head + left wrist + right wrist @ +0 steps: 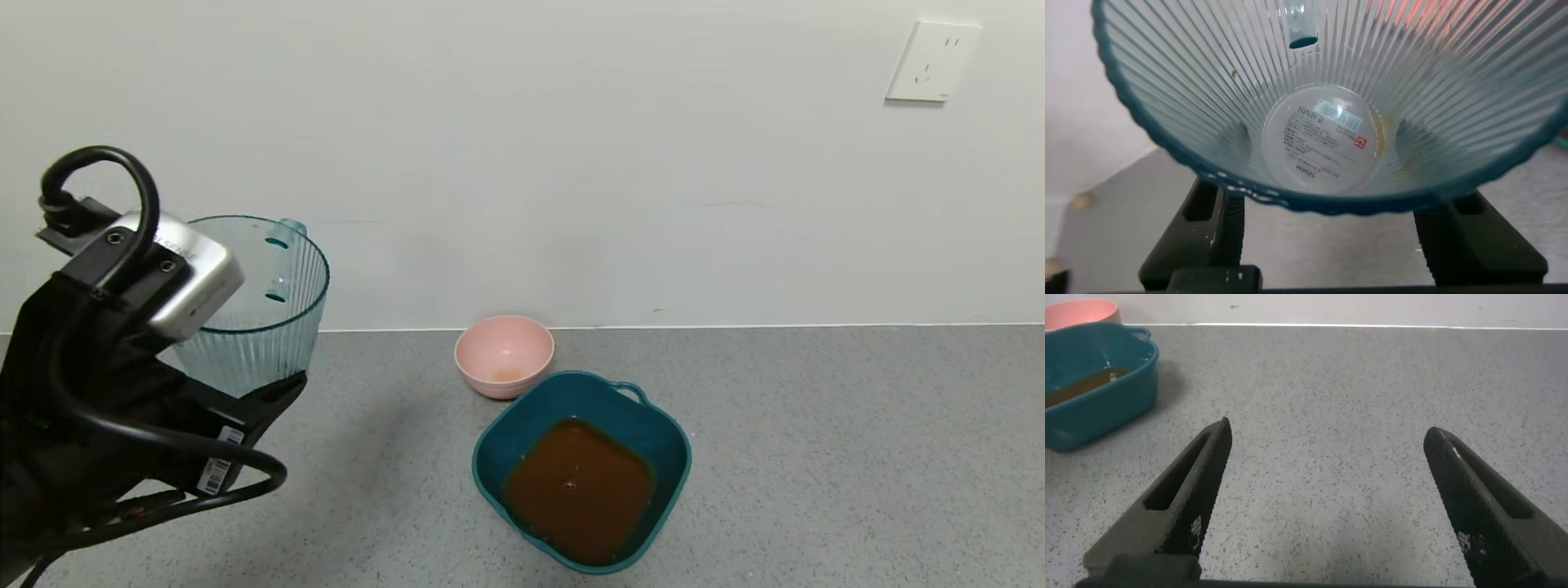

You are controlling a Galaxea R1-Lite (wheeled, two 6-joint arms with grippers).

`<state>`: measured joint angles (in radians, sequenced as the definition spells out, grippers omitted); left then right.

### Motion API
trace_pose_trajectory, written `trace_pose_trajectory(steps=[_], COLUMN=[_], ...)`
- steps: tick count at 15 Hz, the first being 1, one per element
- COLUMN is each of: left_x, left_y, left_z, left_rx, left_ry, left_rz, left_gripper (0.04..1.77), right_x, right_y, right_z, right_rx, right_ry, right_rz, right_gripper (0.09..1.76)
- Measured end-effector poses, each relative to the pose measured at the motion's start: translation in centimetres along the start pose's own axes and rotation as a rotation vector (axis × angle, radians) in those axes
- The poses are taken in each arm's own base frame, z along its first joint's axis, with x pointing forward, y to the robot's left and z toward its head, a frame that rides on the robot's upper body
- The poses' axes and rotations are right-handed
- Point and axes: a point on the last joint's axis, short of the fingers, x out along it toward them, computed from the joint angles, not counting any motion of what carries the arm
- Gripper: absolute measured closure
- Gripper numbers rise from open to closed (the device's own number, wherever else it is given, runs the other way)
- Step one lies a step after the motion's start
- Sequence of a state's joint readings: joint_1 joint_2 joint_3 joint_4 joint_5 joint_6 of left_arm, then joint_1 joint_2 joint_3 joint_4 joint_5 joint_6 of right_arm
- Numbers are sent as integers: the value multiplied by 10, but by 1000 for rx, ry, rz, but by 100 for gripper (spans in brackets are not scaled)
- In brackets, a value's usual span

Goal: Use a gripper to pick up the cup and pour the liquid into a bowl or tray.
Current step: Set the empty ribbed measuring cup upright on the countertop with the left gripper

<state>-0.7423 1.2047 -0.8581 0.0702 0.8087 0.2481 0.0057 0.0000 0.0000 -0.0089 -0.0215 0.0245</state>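
Holding the empty cup (pixel 253 302) clamped in your left gripper (pixel 245 392) up at 9 o'clock from the teal basin (pixel 498 457) — liquid (pixel 580 490) already in it — you risk a slip if you set down crooked; right gripper (pixel 1327 498) idles open.

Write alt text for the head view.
The left gripper holds an empty ribbed blue-grey plastic cup above a grey speckled counter. To its right, a dark teal basin holds orange-brown liquid, behind it a small pink bowl.
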Motion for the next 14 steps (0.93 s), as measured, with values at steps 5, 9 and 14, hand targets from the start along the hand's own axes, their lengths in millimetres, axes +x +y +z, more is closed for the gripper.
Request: trace_pose_trajectory(steps=[5,9,14], left_x=[2,11,22], left_y=[-5,-17,-32], left_z=[-4,-14,-43], left_rx=[-216,-309,-389], left_ry=[-51,-63,38], left_rz=[-69,-87,-85], left_gripper=[62,62,62], right_x=[0,0,0], right_y=[0,0,0], right_z=[0,0,0], right_rx=[0,0,0], right_ry=[0,0,0], right_rz=[0,0,0], right_gripper=[14,14,14])
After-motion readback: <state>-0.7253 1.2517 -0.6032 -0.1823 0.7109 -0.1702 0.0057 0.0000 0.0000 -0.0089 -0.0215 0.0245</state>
